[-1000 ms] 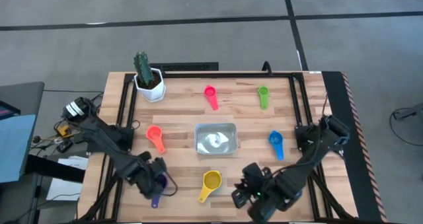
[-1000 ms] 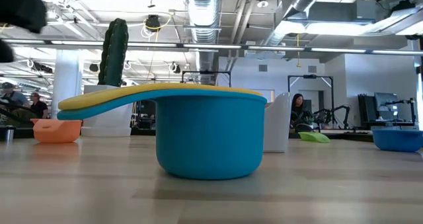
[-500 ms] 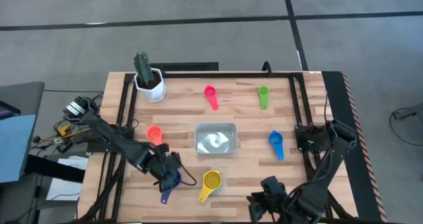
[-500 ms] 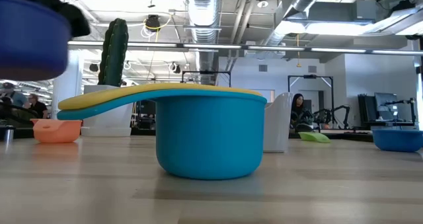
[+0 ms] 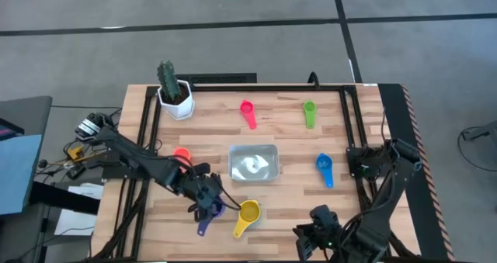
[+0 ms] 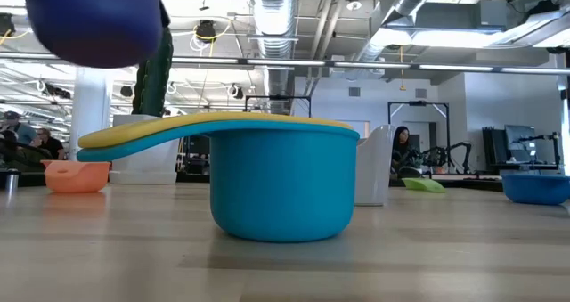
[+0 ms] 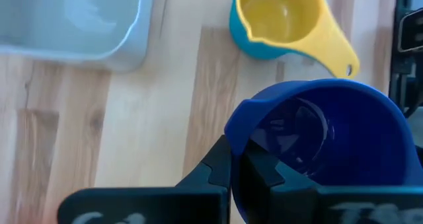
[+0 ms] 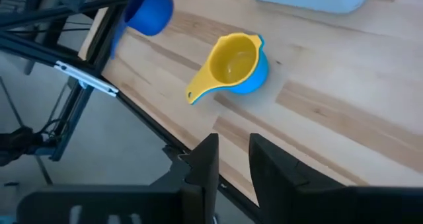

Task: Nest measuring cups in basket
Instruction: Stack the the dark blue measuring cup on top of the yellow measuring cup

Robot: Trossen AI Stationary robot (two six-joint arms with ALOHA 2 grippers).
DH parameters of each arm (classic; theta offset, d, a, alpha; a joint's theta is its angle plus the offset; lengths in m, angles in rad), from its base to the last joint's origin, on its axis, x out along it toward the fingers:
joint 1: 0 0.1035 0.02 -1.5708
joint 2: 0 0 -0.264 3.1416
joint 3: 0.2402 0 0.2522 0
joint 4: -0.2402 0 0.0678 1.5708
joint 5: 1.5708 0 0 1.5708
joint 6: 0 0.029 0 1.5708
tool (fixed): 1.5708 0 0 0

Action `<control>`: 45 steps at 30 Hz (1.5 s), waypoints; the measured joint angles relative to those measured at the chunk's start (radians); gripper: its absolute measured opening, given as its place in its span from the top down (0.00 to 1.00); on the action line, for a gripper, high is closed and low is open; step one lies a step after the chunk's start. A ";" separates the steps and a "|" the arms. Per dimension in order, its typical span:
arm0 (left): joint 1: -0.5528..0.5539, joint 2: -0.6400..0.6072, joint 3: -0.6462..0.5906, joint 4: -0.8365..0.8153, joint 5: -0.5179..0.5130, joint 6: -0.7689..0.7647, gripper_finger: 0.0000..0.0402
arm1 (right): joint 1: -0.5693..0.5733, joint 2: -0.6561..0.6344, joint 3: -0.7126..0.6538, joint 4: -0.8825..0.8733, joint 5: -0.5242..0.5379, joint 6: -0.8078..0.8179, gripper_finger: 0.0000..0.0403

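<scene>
Clamping my left claw (image 7: 232,174) on smooth purple plastic cup (image 7: 324,135), raised beside the basket (image 5: 253,163); yellow cup (image 5: 248,212) nested inside teal nearby.

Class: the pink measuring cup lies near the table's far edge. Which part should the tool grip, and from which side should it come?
Grip the pink measuring cup by its flat handle, coming straight down from above. The handle lies flat on the table, pointing toward the basket, thin enough to pinch.

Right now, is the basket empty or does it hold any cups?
Empty. The high view shows the basket holding no cup; the left gripper carries the purple cup beside it.
</scene>
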 joint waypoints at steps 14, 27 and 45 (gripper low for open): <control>0.091 0.007 0.001 0.155 0.046 0.086 1.00 | -0.057 -0.076 0.000 -0.049 -0.002 -0.320 0.84; 0.136 0.008 0.000 0.366 0.020 0.212 1.00 | -0.003 -0.345 -0.362 -0.014 0.131 -0.301 0.95; 0.149 0.171 0.002 0.545 0.059 0.227 1.00 | -0.066 -0.621 -0.899 0.582 -0.045 -0.486 0.98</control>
